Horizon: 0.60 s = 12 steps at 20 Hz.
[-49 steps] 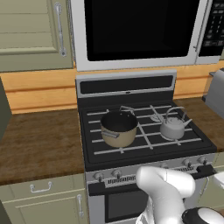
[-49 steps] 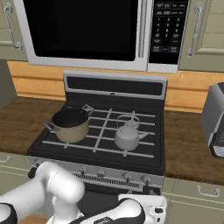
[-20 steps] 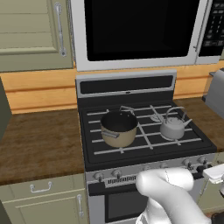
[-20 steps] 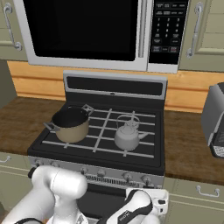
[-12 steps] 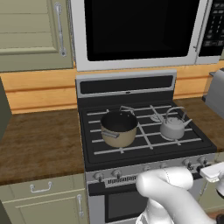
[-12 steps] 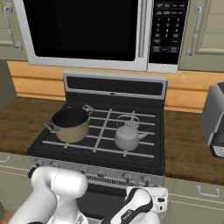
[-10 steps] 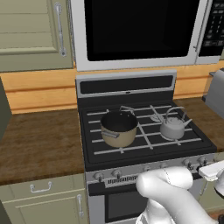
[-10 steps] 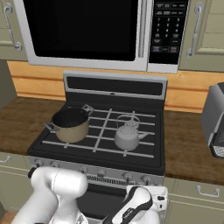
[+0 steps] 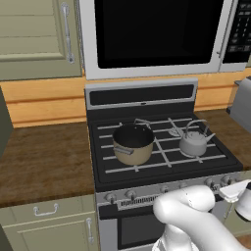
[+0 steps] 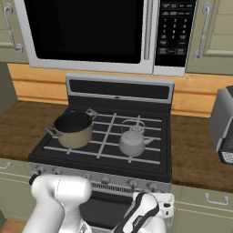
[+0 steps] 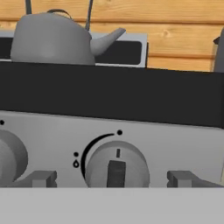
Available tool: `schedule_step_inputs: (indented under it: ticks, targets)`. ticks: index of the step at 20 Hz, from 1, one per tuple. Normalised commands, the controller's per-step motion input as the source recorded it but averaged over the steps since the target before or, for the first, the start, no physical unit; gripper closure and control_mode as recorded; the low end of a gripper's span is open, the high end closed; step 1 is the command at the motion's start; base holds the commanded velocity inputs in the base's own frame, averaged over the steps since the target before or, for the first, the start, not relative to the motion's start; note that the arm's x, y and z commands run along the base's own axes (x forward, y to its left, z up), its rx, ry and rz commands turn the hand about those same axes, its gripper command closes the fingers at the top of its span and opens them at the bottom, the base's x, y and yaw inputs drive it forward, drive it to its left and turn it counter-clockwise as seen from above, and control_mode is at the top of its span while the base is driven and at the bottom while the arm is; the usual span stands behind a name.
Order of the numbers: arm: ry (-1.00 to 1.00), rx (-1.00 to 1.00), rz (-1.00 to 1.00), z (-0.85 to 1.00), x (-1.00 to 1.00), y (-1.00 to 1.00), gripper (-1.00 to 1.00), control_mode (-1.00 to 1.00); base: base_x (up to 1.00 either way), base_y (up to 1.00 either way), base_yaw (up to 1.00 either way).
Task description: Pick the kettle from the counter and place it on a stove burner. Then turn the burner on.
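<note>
Silver-grey kettle (image 9: 194, 143) sits on the stove burner (image 9: 177, 131), right of centre in our left base view.
We see the gripper (image 11: 113, 178) spread wide around a knob (image 11: 117, 168) at lower centre, hand view.

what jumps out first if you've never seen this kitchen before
The big black-doored microwave hanging over the black gas stove dominates both base views. On the grates, a tan saucepan sits left and the silver kettle right, already on a burner. In the hand view, a silver knob on the stove's front panel sits centred between the open fingers.
</note>
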Motion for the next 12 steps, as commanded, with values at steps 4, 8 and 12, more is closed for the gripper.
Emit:
schedule_step_inputs:
  ticks: [4, 8, 12]
  targets:
    - [0.0, 0.0, 0.0, -0.04, 0.01, -0.09, -1.0, -1.0, 0.0, 0.0, 0.0]
    - [0.0, 0.0, 0.0, -0.01, 0.18, -0.01, -1.0, -1.0, 0.0, 0.0, 0.0]
    - [0.0, 0.0, 0.0, 0.01, 0.06, 0.0, -1.0, -1.0, 0.0, 0.0, 0.0]
